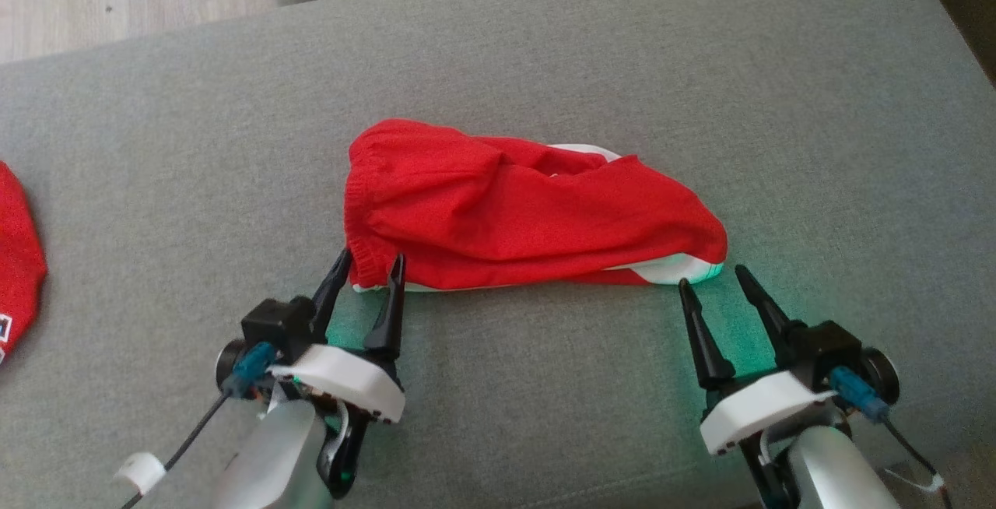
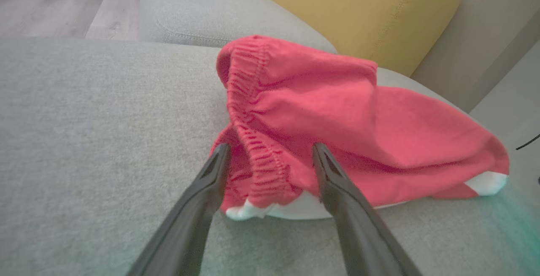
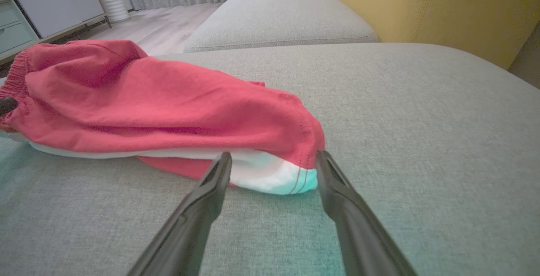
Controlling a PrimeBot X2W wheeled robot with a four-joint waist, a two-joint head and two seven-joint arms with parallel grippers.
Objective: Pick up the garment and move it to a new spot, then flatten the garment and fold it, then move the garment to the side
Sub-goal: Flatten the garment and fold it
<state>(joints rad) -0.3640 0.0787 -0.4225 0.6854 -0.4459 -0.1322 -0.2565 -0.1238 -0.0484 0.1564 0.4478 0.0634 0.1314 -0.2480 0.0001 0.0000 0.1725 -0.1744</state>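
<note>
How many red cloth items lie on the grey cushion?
2. The red garment lies at the centre; a second red cloth lies at the left edge, partly cut off.

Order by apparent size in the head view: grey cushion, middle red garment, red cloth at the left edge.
Largest: grey cushion.
Next: middle red garment.
Smallest: red cloth at the left edge, cut off by the frame.
</note>
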